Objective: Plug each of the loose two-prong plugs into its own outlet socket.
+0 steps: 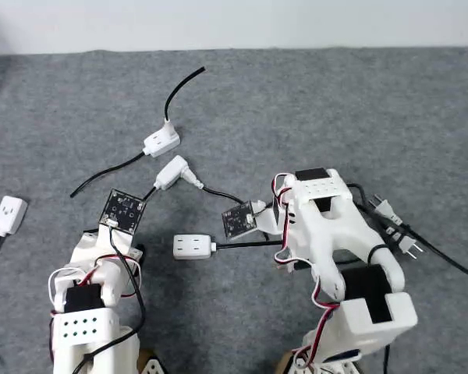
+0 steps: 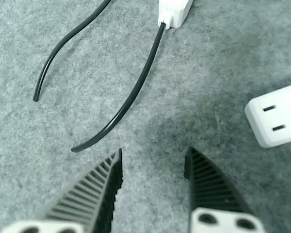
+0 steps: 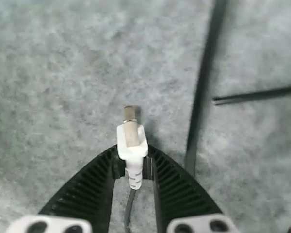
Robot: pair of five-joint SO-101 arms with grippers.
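Right wrist view: a two-prong plug, likely light and rigid, is pinched by its white body in the right claw. The left claw is held wide; an outlet socket lies at the plug's nine o'clock.

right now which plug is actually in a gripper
The white plug, pinched in the right gripper with its prongs pointing away. The white plugs by the right arm lie loose on the mat.
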